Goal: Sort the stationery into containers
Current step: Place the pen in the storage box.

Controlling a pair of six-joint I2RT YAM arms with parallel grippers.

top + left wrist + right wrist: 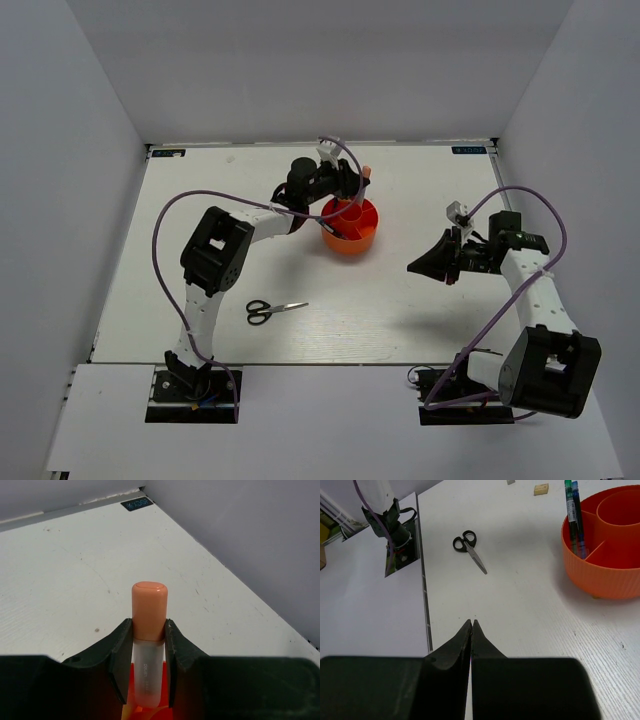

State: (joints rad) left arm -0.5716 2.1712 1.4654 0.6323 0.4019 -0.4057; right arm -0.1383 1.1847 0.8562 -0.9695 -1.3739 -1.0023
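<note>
My left gripper (148, 645) is shut on the peach-orange highlighter (148, 615), holding it upright over the orange-red organizer cup (350, 226); in the top view the gripper (352, 180) sits at the cup's far rim. The cup also shows in the right wrist view (605, 570), with two thin dark pens (575, 515) standing in a ring compartment. The black-handled scissors (275, 310) lie on the table at front left and also show in the right wrist view (469, 549). A tan eraser (540, 489) lies beyond them. My right gripper (471, 624) is shut and empty, right of the cup (418, 267).
The white table (420, 320) is walled by grey panels at the back and sides. The left arm's base (395, 530) shows in the right wrist view beside the table edge. Purple cables loop over both arms.
</note>
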